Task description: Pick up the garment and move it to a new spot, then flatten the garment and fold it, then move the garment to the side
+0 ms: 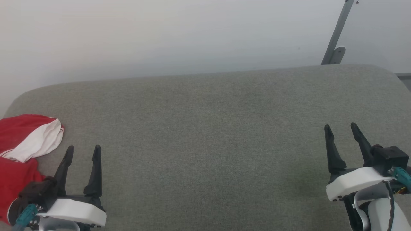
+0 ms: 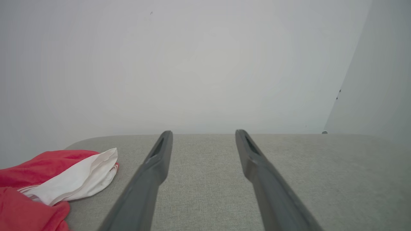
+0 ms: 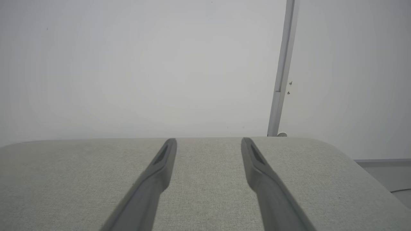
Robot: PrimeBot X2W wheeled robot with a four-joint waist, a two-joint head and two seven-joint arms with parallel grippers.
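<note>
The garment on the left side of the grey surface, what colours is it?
Red with a white sleeve, the garment shows best in the left wrist view.

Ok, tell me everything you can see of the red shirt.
The shirt is soft red cloth with a white sleeve folded across it and thin striped trim at the sleeve seam. It lies crumpled in a heap, not flattened, at the far left end of the grey padded surface, partly cut off by the picture's edge. It rests on that surface; the open left gripper stands just to its right, fingers clear of it.
</note>
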